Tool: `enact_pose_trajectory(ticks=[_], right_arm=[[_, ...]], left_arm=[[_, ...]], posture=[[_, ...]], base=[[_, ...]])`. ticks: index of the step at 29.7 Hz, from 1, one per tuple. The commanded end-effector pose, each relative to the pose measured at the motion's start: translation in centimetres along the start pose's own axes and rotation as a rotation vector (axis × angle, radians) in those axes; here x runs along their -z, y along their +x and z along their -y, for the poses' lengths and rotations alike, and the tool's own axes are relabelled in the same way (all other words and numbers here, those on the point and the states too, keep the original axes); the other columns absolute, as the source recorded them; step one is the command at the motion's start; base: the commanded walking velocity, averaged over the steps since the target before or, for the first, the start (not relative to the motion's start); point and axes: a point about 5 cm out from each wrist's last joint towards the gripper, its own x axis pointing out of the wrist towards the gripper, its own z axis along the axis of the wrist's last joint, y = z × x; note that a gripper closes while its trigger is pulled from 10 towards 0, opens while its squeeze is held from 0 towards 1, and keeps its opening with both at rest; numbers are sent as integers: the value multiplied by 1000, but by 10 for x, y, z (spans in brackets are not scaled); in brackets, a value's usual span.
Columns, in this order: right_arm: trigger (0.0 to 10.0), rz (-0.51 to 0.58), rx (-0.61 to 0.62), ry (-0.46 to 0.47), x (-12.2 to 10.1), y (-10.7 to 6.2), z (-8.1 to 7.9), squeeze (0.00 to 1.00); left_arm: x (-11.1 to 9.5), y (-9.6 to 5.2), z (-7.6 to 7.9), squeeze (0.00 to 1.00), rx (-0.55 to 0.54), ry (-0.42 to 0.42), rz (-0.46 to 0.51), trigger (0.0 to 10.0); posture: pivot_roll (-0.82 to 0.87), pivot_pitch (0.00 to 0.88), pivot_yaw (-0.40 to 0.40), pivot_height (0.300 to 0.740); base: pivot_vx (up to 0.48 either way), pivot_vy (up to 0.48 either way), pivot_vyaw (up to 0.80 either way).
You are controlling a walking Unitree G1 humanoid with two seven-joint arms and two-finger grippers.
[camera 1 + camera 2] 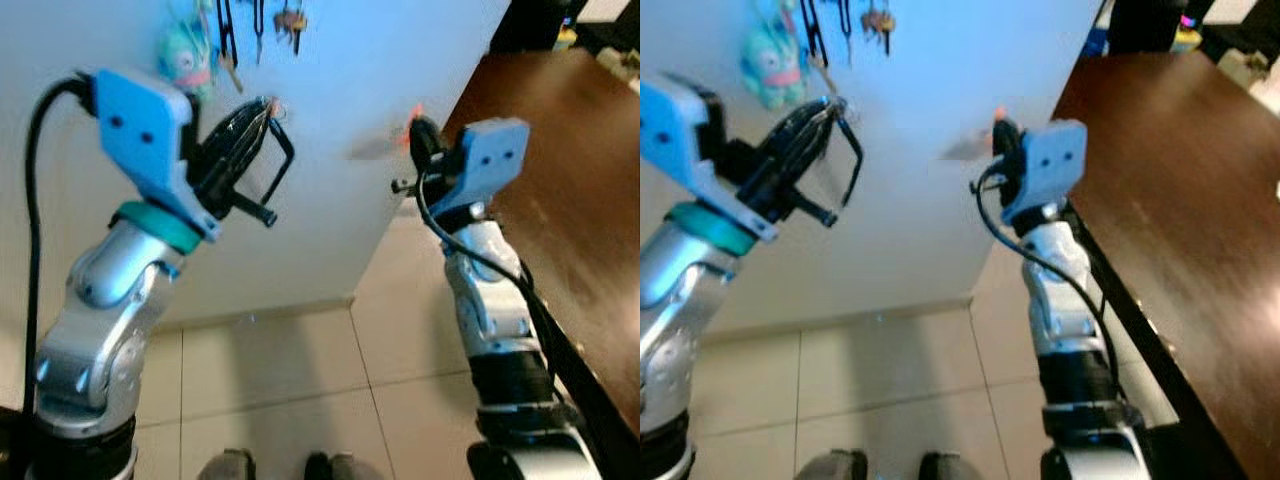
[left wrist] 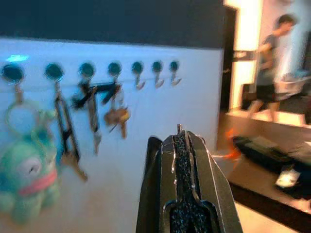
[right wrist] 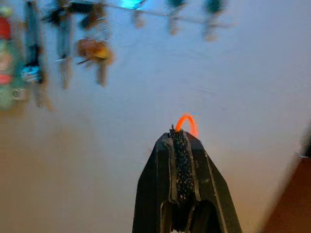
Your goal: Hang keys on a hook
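1. Both arms are reaching up toward a white wall [image 1: 330, 220]; a row of hooks [image 2: 136, 73] is running across it, and this row is serving as the landmark.
2. Left end effector [image 2: 181, 133]: fingers pressed together, a black strap hanging from them. It is hovering below the hook row, short of the wall, under the bare hooks at one end of the row.
3. Right end effector [image 3: 179, 132]: fingers closed on a small orange loop [image 3: 187, 121], which is sticking out past the fingertips. Whether keys are hanging from that loop cannot be told. It is sitting below the hook row, close to the wall, with the loop not on any hook.
4. Already hanging on the hook row: a teal plush keychain [image 2: 26, 177] at the far end, a long black-handled key [image 2: 65, 133] beside it, then a bunch of brass-coloured keys [image 2: 118, 116] nearer the middle.
5. Three hooks beyond the brass bunch are standing bare [image 2: 156, 73].
6. A dark wooden tabletop [image 1: 570, 190] is lying off the robot's right side, away from the hook row, next to the right arm.
7. A person [image 2: 269, 68], blurred, is standing in a lit room well beyond the bare end of the hook row.
8. Pale floor tiles [image 1: 270, 380] are lying under the wall.
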Motion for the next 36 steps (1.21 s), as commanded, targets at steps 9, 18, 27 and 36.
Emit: enact_pose_trajectory(ticks=[9, 18, 27, 36], right_arm=[[10000, 168, 23, 3, -31, -10, 6, 0], [10000, 264, 29, -148, -64, -30, 10, 0], [10000, 239, 24, -182, -63, -35, 11, 0], [10000, 220, 10, -165, -61, -33, 5, 0]], left_arm=[[-2, -1, 11, 0, 87, -1, -10, 10000], [-4, 0, 9, 0, 95, -2, -11, 10000], [-4, 6, 8, 0, 99, 1, -5, 10000], [-2, 6, 6, 0, 77, 15, -14, 10000]], posture=[[113, 96, -9, 740], [98, 103, -5, 740], [85, 89, 2, 740], [97, 81, 0, 740]], base=[[28, 0, 0], [27, 0, 0], [84, 0, 0], [369, 0, 0]])
